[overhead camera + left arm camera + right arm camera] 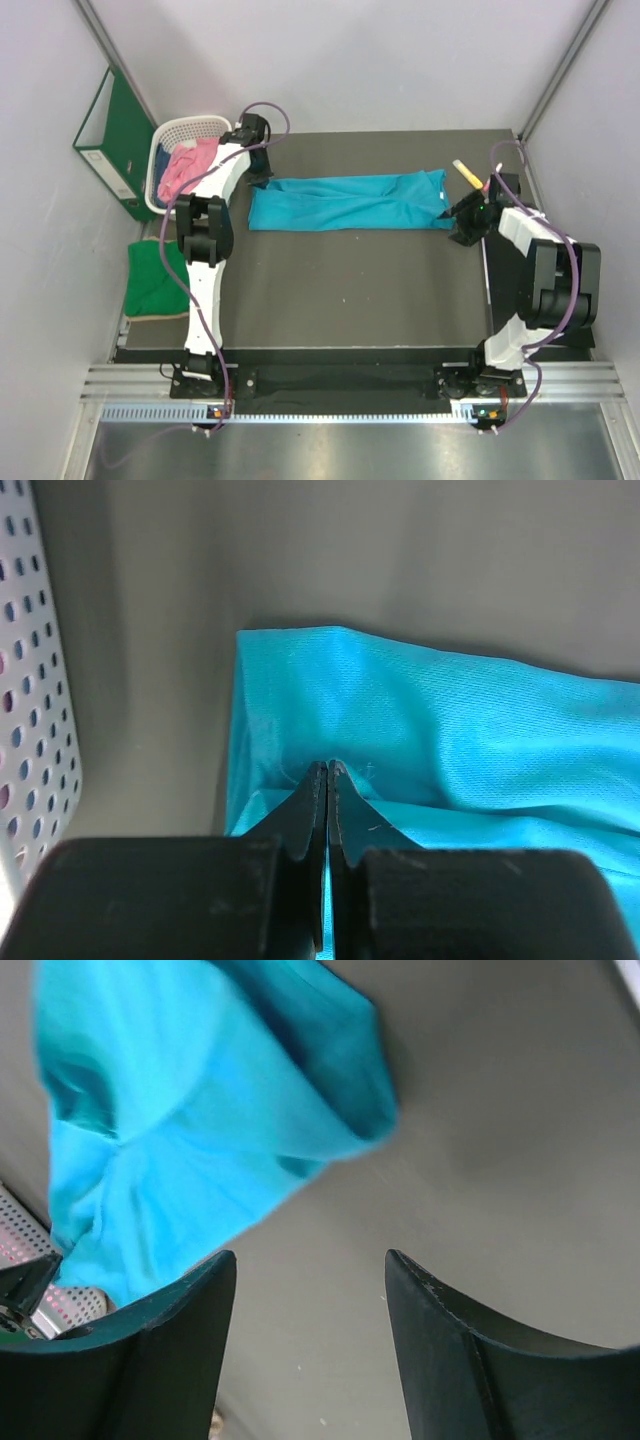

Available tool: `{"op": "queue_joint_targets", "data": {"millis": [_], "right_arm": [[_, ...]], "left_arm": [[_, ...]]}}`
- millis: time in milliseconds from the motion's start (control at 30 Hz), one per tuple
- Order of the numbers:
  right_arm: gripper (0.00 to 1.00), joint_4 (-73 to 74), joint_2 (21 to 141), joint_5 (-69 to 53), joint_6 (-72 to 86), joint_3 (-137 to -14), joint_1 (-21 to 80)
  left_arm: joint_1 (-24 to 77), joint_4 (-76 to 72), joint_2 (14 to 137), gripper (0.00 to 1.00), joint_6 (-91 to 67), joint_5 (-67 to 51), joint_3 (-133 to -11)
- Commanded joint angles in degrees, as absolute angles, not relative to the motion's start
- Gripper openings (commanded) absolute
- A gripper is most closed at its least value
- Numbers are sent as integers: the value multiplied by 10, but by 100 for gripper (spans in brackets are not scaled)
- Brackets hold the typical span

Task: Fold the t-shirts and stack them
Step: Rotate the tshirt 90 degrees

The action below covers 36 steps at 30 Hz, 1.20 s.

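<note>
The teal-blue t-shirt [345, 202] lies folded into a long strip across the back of the table. My left gripper [262, 180] is at its left end. In the left wrist view the gripper [328, 768] is shut, pinching a raised fold of the teal cloth [450, 730]. My right gripper [452, 213] is at the shirt's right end. In the right wrist view it [310, 1255] is open and empty over bare table, with the teal cloth [200, 1110] just beyond its left finger. The green t-shirt [155, 275] lies folded left of the table. The pink t-shirt [190, 165] is in the basket.
A white lattice basket [190, 128] stands at the back left, close to my left gripper, and shows in the left wrist view [40, 680]. A green ring binder [115, 140] leans on the left wall. A yellow object [467, 173] lies at the back right.
</note>
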<state>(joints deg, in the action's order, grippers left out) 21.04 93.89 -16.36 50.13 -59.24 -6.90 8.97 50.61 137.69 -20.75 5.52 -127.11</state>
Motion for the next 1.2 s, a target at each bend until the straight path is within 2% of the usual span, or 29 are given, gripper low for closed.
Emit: {"op": "queue_joint_targets", "data": {"millis": [0,400,600,633,667,733,767,800,900,1167], "right_arm": [[62,174,945,-196,554,-567,-69],[63,116,1027,-173,585,-579,-68],[58,84,1064,-150,604,-599,-60],[57,83,1070,-148,604,-605,-58],[44,81,1081,-148,603,-612,-55],[29,73,1091,-142,597,-628,-47],[18,71,1101,-141,594,-635,-44],[14,69,1108,-141,591,-651,-38],[8,78,1135,-141,570,-691,-30],[8,124,1205,-147,483,-818,-19]], "left_arm": [[93,509,1371,0,-203,95,-1293],[92,494,1375,0,-205,111,-1290],[92,494,1376,0,-208,111,-1294],[92,494,1376,0,-208,114,-1294],[92,493,1376,0,-207,115,-1294],[93,491,1381,0,-207,118,-1293],[92,491,1384,0,-207,116,-1295],[92,493,1388,0,-208,114,-1297],[94,514,1410,0,-213,105,-1317],[119,562,1425,0,-207,109,-1300]]}}
